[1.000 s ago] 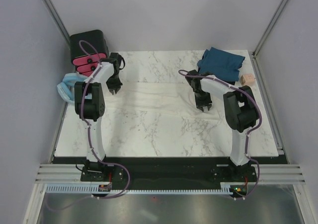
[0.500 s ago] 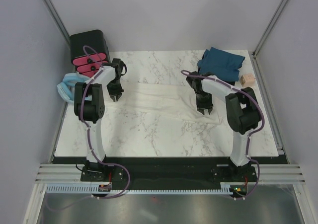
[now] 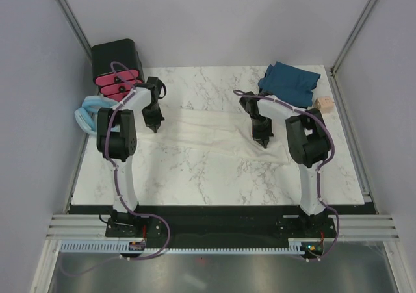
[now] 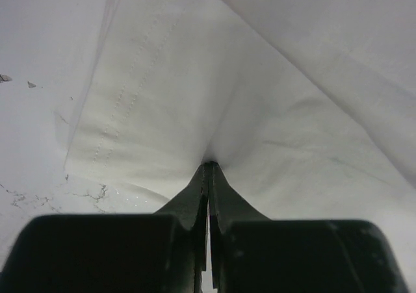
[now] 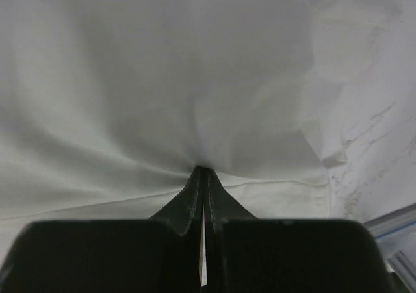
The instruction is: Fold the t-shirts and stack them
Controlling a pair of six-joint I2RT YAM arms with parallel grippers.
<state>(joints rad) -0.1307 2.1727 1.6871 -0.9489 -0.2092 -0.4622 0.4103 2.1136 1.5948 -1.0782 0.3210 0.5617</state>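
The cream-white t-shirt lies spread in a wide band across the middle of the marble table. My left gripper is shut on its left end, and in the left wrist view the cloth puckers into the closed tips of the gripper. My right gripper is shut on the shirt's right part. In the right wrist view the fabric gathers into the pinched tips of that gripper. The dark teal-blue t-shirt lies folded at the back right corner, apart from both grippers.
A black box with pink drawers stands at the back left corner, and a pale blue padded ring lies just in front of it. A small wooden block sits near the right edge, beside the teal shirt.
Both grippers have gone from open to shut, each pinching the white shirt. The left gripper dropped onto the shirt's left end. The right one shifted slightly left over the right part.
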